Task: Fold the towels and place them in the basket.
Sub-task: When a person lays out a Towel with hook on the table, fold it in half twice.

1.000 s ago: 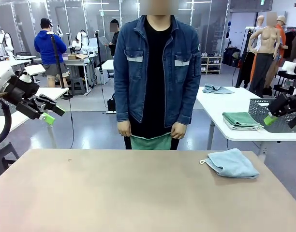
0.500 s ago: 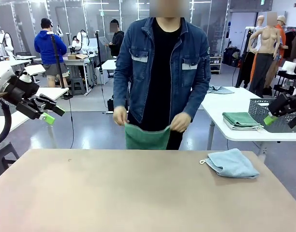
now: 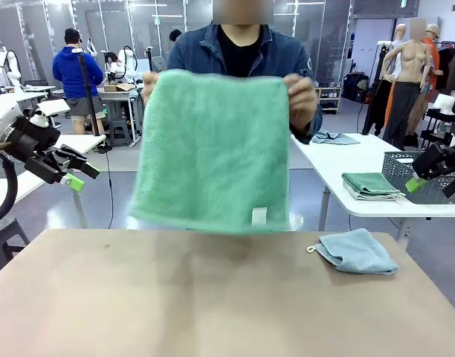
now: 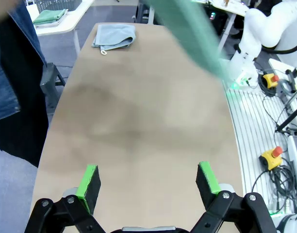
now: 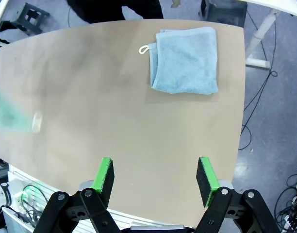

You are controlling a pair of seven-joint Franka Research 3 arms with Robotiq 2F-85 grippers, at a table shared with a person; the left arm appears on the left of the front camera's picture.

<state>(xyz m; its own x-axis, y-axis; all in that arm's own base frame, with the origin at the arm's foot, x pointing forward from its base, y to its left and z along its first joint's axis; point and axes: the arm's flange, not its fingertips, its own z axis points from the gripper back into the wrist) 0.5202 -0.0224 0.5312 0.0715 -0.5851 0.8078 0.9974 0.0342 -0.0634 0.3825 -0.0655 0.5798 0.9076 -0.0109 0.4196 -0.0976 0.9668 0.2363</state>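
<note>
Left gripper (image 4: 148, 177) has its jaws spread wide with nothing between them, and hangs off the near left edge of the table (image 3: 213, 312). In the front view it sits at far left (image 3: 77, 175), raised above table level. Right gripper (image 5: 156, 171) also has its jaws apart and empty. It hovers over the near right edge of the table, and in the front view it sits at far right (image 3: 430, 177), also off the tabletop.

Bare tan tabletop lies directly ahead of both sets of green pads. The light blue towel (image 5: 185, 60) lies folded flat on the table, well ahead of the right gripper and slightly to the right of its fingers. Its white corner loop (image 5: 143, 49) points toward the table's middle. From the left gripper the same towel (image 4: 114, 36) is at the table's far end.

The green towel (image 3: 213, 149) hangs spread open in the air above the table's far edge, well apart from both grippers. The person's hands (image 3: 302, 93) pinch its top corners. A white label (image 3: 259, 216) sits near its lower hem, which is clear of the tabletop and motion-blurred.

Beyond the right gripper, the basket (image 3: 397, 165) stands on a white side table (image 3: 339, 160), and another folded green towel (image 3: 370, 184) lies just beside it.
</note>
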